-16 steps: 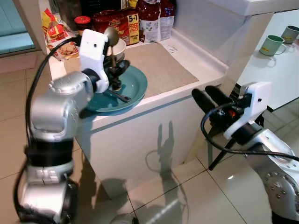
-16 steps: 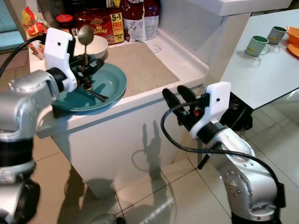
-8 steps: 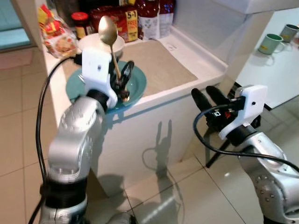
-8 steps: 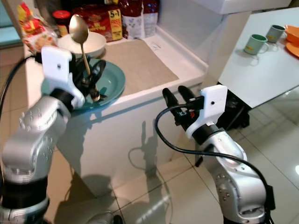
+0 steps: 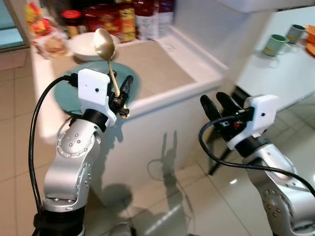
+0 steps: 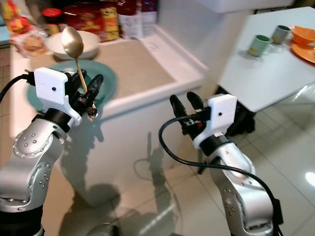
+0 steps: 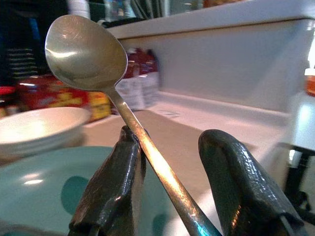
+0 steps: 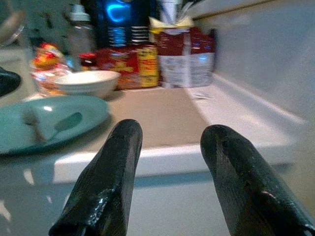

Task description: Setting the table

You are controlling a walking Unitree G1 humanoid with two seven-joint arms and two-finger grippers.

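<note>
My left gripper point(image 5: 120, 96) is open around the handle of a golden spoon point(image 5: 104, 43), which stands upright with its bowl on top. It is held in the air at the counter's front edge, just before a teal plate point(image 6: 106, 78). In the left wrist view the spoon point(image 7: 86, 51) leans against one finger point(image 7: 115, 187). A white bowl point(image 5: 81, 44) sits behind the plate. My right gripper point(image 5: 216, 105) is open with nothing in it, lower and to the right, in front of the counter's side.
Food packets and jars point(image 5: 118, 19) line the back of the white counter point(image 5: 197, 73). A white table point(image 6: 266, 73) at the right carries a green mug, a grey mug and an orange bowl point(image 6: 302, 35). Tiled floor lies below.
My left gripper has drawn the spoon back off the teal plate to the counter's front edge. The camera has shifted. The right gripper has stayed open in about the same place.
</note>
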